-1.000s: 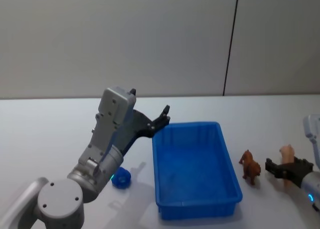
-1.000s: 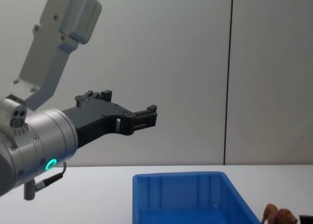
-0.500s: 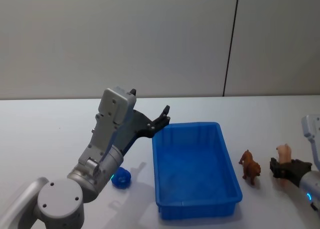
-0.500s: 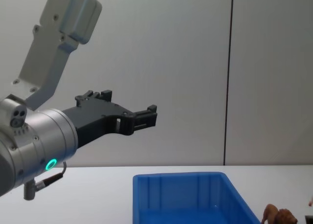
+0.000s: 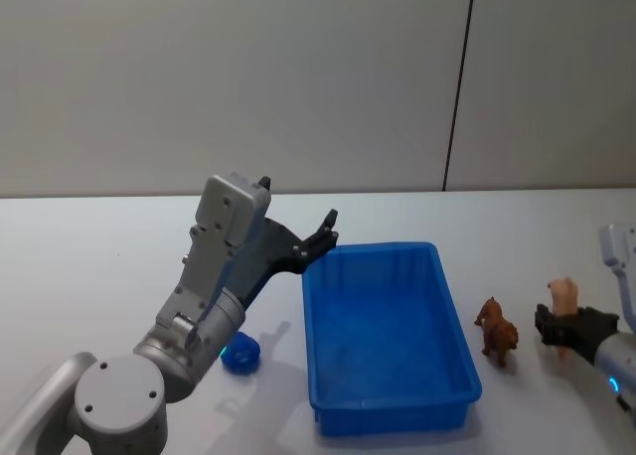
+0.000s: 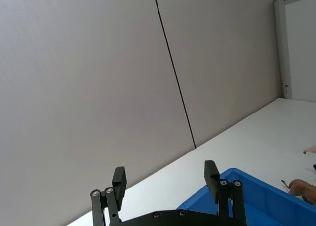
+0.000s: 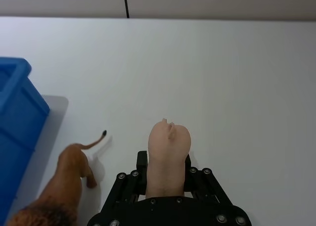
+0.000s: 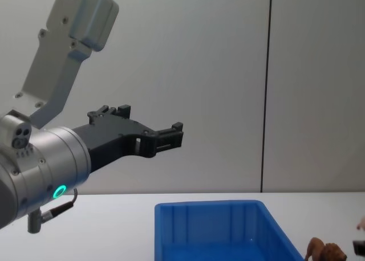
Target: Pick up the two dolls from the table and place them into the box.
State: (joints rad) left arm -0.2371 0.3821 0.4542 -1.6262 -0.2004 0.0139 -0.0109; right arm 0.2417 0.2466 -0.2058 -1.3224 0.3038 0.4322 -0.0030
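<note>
Lifted slightly, the pink doll (image 5: 563, 296) sits clenched inside the right claw (image 5: 556, 328).

White table (image 5: 89, 261) bears blue box (image 5: 396, 416), brown doll (image 5: 496, 332).

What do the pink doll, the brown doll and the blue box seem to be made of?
Pink doll, in the right gripper: smooth matte plastic or rubber, probably. Brown doll: likely moulded plastic, lumpy surface. Blue box: rigid plastic, straight walls, thick rim.
</note>
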